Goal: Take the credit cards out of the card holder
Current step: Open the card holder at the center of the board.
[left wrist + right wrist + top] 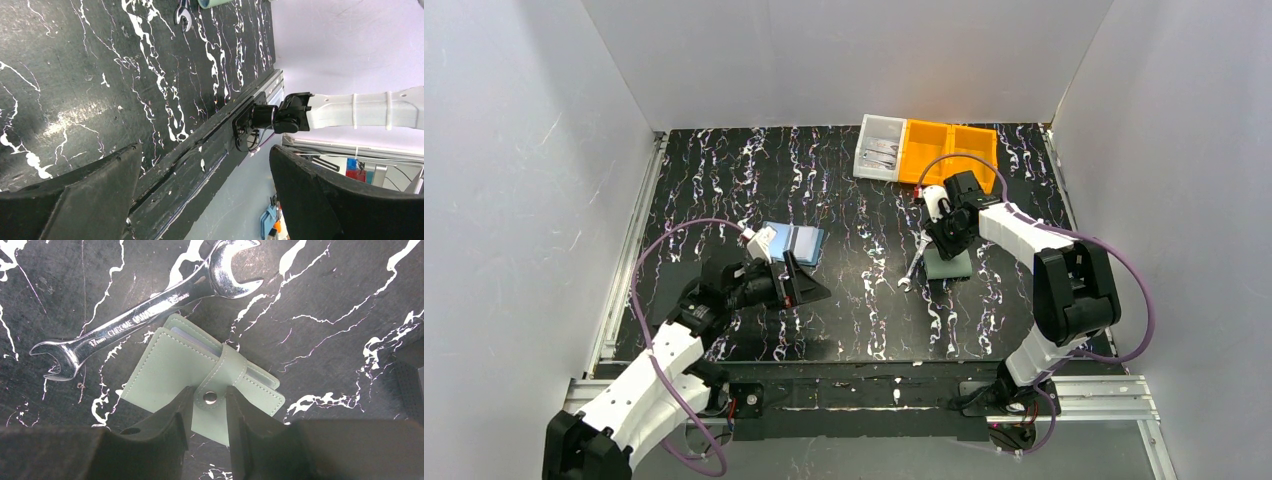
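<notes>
Closed card holder point(165, 370): snap tab point(220, 372) sits between 2 near-shut fingers point(170, 425) of right tool point(209, 390); grip unclear. Left tool point(205, 150) wide open, empty.

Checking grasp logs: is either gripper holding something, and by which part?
The right gripper is still closing around the card holder's snap tab, not holding it yet; the left gripper is open, empty.

The top camera looks down from above the near edge over the whole counter point(724, 180). The left wrist camera, low and rolled sideways, faces the near right corner. The right wrist camera hangs close above the wrench point(145, 311) and card holder point(160, 370), which every view shows.
</notes>
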